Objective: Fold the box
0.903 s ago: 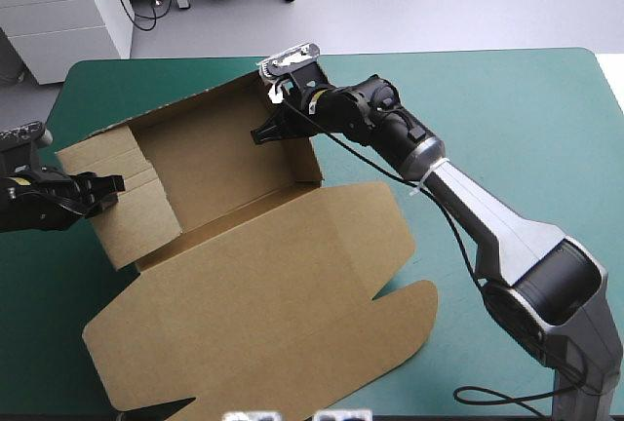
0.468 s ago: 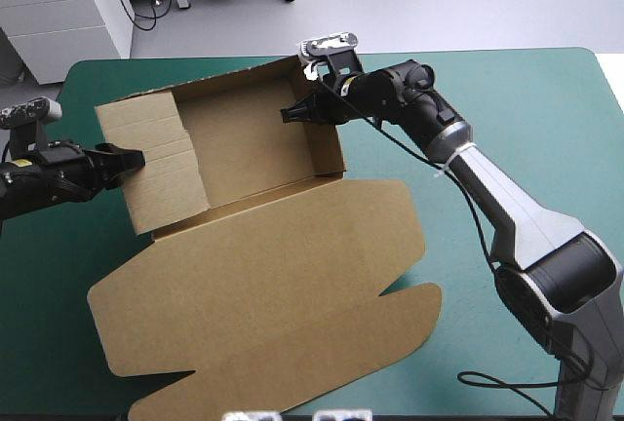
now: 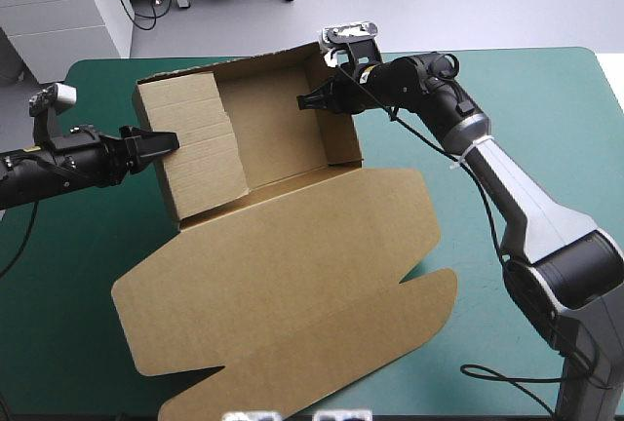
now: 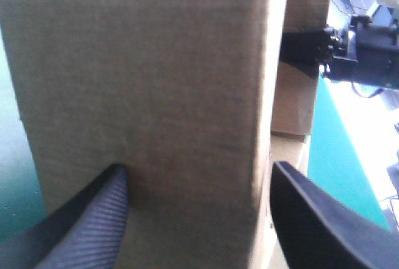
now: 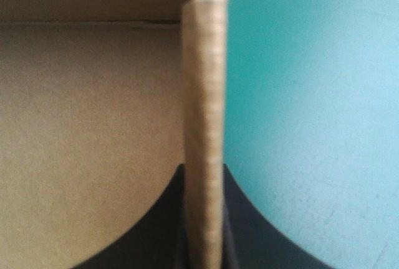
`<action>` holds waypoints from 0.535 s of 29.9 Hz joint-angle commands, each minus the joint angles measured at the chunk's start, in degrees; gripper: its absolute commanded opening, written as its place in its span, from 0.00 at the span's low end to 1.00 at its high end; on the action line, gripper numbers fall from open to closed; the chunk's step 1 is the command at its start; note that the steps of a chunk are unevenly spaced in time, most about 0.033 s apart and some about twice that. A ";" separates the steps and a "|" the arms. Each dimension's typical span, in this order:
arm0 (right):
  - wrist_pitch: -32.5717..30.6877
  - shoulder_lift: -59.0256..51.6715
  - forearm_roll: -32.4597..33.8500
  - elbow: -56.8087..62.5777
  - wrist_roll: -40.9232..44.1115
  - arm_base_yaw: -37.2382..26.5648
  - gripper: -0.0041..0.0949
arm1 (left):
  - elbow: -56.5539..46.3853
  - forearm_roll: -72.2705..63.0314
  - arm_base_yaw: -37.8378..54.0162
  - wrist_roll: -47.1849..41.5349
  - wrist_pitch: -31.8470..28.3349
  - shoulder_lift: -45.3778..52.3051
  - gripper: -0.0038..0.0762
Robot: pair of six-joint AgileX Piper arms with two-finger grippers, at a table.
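Presently the brown box [image 3: 283,275] sits centrally on the worktop [image 3: 546,90], tray walls raised, lid flat. The right claw [image 3: 310,102] clenches its right wall; the left claw [image 3: 161,138] stands released at the left wall. Judged light, stiff board: grip wall edges.

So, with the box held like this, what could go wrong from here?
The right tool pinches only the thin edge of the right wall; a pull may bend or untuck it. The left tool is open at the left wall, so the box may slide or turn. The flat lid might drag on the table.
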State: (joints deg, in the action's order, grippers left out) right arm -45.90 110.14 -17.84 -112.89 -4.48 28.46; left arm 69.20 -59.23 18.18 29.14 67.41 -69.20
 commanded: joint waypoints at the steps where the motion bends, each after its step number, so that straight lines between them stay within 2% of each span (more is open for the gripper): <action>1: 3.21 -4.13 -4.64 -2.43 -0.04 0.29 0.04 | 1.52 -6.25 -0.26 0.54 3.28 1.28 0.63; 8: 4.90 -4.04 -3.73 -2.43 0.07 0.29 0.04 | 1.52 -5.98 -0.26 0.54 6.32 2.27 0.63; 13: 5.14 -3.52 2.79 -2.43 5.33 0.29 0.04 | 1.52 -5.98 -0.26 0.54 3.54 3.20 0.63; 16: 6.00 -2.55 3.41 -2.56 6.51 0.29 0.04 | 1.52 -5.87 -0.26 0.54 1.32 3.23 0.63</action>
State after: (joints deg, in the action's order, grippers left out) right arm -45.08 110.24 -13.61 -113.00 -0.39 28.65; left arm 69.20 -60.04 18.18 29.42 69.90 -67.38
